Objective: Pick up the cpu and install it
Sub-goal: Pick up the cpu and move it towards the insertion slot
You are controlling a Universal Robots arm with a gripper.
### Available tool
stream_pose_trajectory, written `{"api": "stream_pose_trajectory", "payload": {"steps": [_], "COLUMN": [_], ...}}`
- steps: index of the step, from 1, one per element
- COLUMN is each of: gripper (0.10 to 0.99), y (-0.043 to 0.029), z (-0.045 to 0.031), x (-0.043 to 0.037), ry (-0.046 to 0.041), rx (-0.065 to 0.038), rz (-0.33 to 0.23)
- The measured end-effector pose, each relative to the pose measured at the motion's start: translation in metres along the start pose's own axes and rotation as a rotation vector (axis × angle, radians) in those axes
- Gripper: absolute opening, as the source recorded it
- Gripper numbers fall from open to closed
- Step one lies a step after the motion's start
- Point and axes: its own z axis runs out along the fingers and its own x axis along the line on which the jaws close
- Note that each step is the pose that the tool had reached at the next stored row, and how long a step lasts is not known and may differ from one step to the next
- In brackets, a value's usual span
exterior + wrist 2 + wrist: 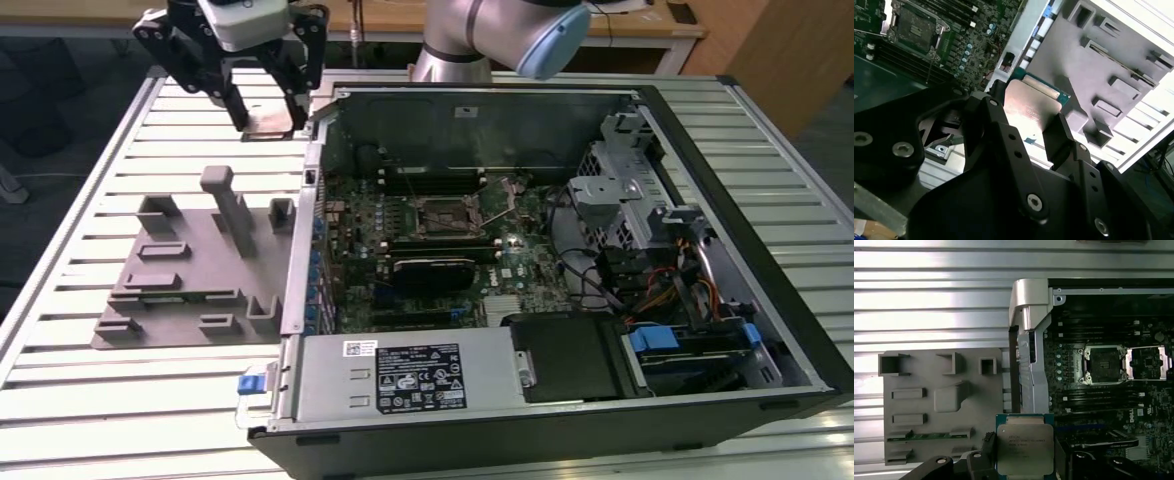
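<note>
Black claw clenched on the small square silver-topped cpu — wide grip, fingers pinching opposite edges. It's held in the exterior view's upper left, over the slatted metal bench — just beside the open black computer case.

In the exterior view the gripper hangs at about eleven o'clock, its two black fingers pointing down. The silver arm, with a blue-capped joint, stands between twelve and one o'clock. In both wrist views the fingers clamp the cpu by opposite edges.
</note>
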Motion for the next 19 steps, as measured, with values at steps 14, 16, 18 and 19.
{"api": "stream_pose_trajectory", "payload": {"steps": [14, 16, 18, 19], "gripper": [0.545, 0.545, 0.545, 0.545], "y": [0.0013, 0.0014, 0.0016, 0.0017], "z": [0.0024, 0.0028, 0.0031, 0.0032], "x": [-0.0258, -0.0289, -0.0321, -0.0338], "ry": [0.0, 0.0, 0.0, 0.0], "rx": [0.0, 0.0, 0.0, 0.0], "rz": [0.0, 0.0, 0.0, 0.0]}}
